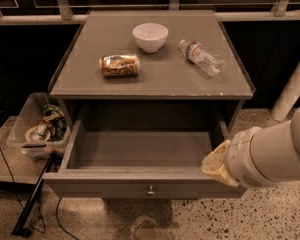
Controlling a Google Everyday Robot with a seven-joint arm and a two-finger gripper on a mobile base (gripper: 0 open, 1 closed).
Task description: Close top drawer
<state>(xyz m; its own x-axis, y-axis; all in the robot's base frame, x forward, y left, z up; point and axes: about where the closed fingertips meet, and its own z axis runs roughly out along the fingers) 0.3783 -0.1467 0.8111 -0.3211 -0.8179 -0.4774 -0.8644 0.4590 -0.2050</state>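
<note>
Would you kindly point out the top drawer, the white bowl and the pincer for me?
top drawer (110, 188), camera view, on its front panel, left of centre.
white bowl (150, 34), camera view, on its inner hollow.
pincer (214, 165), camera view, on its tip at the drawer's right front corner.

Grey cabinet top (155, 81), upper centre of the frame, bearing three items. White bowl (150, 36), upright, toward the back edge. Can (120, 65) with a tan label, lying on its side, left of and in front of the bowl, apart from it. Clear plastic bottle (201, 57), lying on its side at the right, cap toward the bowl.

Clear plastic bin (25, 126), left edge of the frame, on a low surface; contents mixed, possibly cans and wrappers. Black cable (10, 176) trailing over the speckled floor (270, 219). White pole (292, 86), right edge, slanted. Gripper (215, 166), lower right of the frame.
</note>
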